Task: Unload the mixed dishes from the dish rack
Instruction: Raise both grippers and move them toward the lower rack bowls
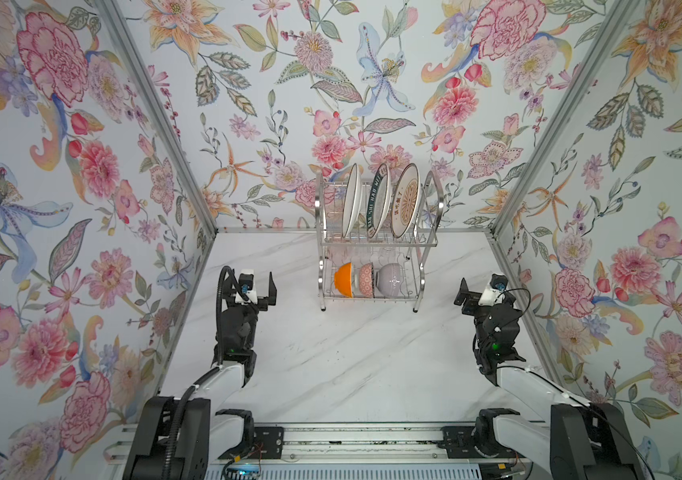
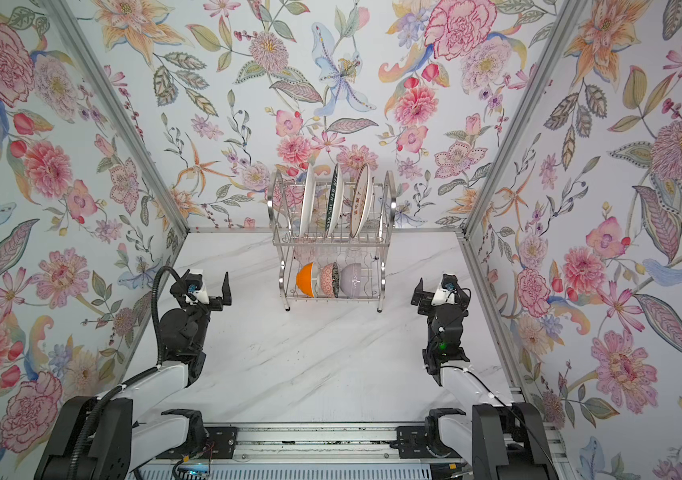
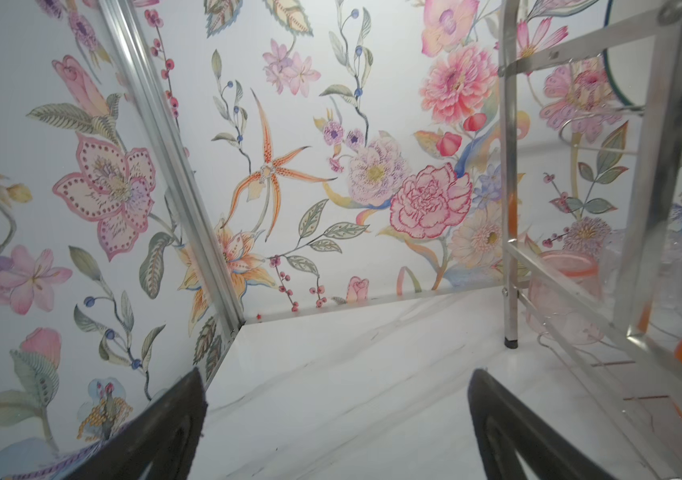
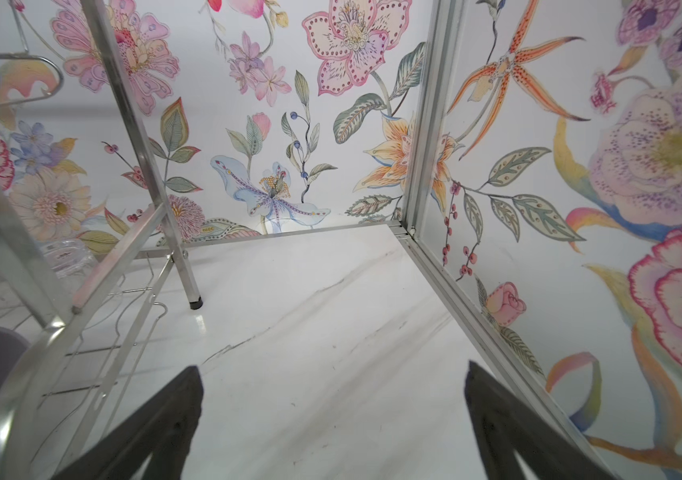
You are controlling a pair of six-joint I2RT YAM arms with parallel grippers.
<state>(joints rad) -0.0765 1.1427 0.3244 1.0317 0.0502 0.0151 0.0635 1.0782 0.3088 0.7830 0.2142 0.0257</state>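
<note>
Dish rack (image 1: 372, 240) stands ahead, midway between my left jaws and right jaws, plates (image 1: 406, 201) upright; both released, empty. Orange bowl (image 1: 343, 279) lies nearest the left jaws.

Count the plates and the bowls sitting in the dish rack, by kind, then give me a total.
Plates: 3 (white plate, green-rimmed plate, orange-patterned plate)
Bowls: 3 (orange bowl, pink-patterned bowl, grey-white bowl)
Total: 6 in the dish rack

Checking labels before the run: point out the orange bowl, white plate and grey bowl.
orange bowl (image 1: 344, 279): a top view, outer wall.
white plate (image 1: 351, 203): a top view, its face.
grey bowl (image 1: 388, 279): a top view, outer wall.
</note>
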